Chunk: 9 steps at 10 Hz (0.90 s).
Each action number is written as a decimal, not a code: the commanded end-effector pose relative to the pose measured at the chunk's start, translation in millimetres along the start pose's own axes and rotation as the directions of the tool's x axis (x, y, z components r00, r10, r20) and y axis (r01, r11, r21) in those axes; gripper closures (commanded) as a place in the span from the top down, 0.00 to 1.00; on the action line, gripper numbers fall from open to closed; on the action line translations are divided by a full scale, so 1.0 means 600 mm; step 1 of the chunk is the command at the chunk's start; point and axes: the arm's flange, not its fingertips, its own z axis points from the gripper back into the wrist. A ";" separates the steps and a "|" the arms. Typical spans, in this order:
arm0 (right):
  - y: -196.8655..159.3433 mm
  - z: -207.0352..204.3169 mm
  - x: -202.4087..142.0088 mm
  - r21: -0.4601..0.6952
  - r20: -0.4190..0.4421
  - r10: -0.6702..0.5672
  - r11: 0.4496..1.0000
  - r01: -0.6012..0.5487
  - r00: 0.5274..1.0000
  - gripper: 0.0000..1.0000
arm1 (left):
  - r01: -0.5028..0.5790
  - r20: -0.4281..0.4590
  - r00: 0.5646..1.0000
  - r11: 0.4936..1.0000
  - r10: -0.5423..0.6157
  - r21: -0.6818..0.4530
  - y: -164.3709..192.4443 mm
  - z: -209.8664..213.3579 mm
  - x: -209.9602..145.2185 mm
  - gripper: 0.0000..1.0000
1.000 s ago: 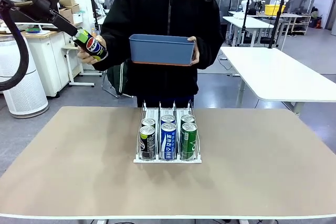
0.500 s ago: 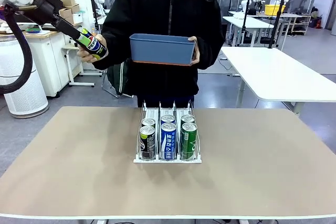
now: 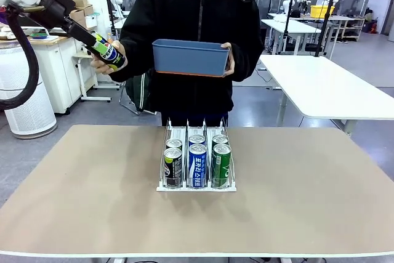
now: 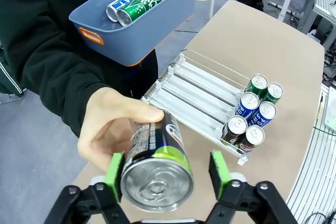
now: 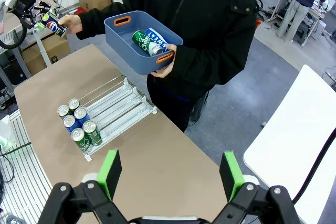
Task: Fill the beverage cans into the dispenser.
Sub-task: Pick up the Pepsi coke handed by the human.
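Left wrist view: a black can (image 4: 155, 156) sits lid-first between the left gripper's (image 4: 166, 174) green pads, the person's hand (image 4: 113, 127) wrapped round its far end. Over the last second the gripper has lined itself up on the can, out past the table's (image 3: 92, 201) far left corner, and the jaws have begun to draw in. One pad lies against the can and the other shows a sliver of gap, so I cannot tell whether the grip is firm. The handover looks under way but not finished, since the person has not let go.

Below, the white rack (image 4: 194, 95) holds six cans (image 4: 252, 111), two at the low end of each lane, with bare lane behind them. The blue bin (image 4: 131, 30) in the person's other hand holds two more cans (image 4: 134, 4). The right gripper (image 5: 170, 174) hangs high with jaws wide apart and nothing between them.
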 end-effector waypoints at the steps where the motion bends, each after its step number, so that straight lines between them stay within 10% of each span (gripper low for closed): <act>1: 0.002 0.000 -0.002 0.003 0.001 -0.001 1.000 0.001 1.000 1.00 | 0.007 0.005 1.000 1.000 -0.007 0.013 0.002 0.003 -0.001 0.61; 3: 0.002 0.000 -0.002 0.003 0.001 -0.001 1.000 0.001 1.000 1.00 | 0.010 0.000 1.000 1.000 -0.010 0.015 0.003 0.003 0.000 0.41; 5: 0.002 0.000 -0.002 0.003 0.001 -0.001 1.000 0.001 1.000 1.00 | 0.012 -0.005 1.000 1.000 -0.012 0.012 0.005 0.004 0.000 0.51; 6: 0.002 0.000 -0.002 0.003 0.001 -0.001 1.000 0.001 1.000 1.00 | 0.009 -0.009 1.000 1.000 -0.009 0.009 0.004 0.003 -0.001 0.20; 7: 0.002 0.000 -0.002 0.003 0.001 -0.001 1.000 0.001 1.000 1.00 | 0.006 -0.008 1.000 1.000 -0.006 0.003 0.005 0.002 -0.001 0.31; 8: 0.002 0.000 -0.002 0.003 0.001 -0.001 1.000 0.001 1.000 1.00 | 0.011 -0.010 1.000 1.000 -0.011 0.006 0.006 0.003 -0.003 0.00; 9: 0.002 0.000 -0.002 0.003 0.001 -0.001 1.000 0.001 1.000 1.00 | 0.014 -0.010 1.000 1.000 -0.014 0.010 0.005 0.005 -0.003 0.38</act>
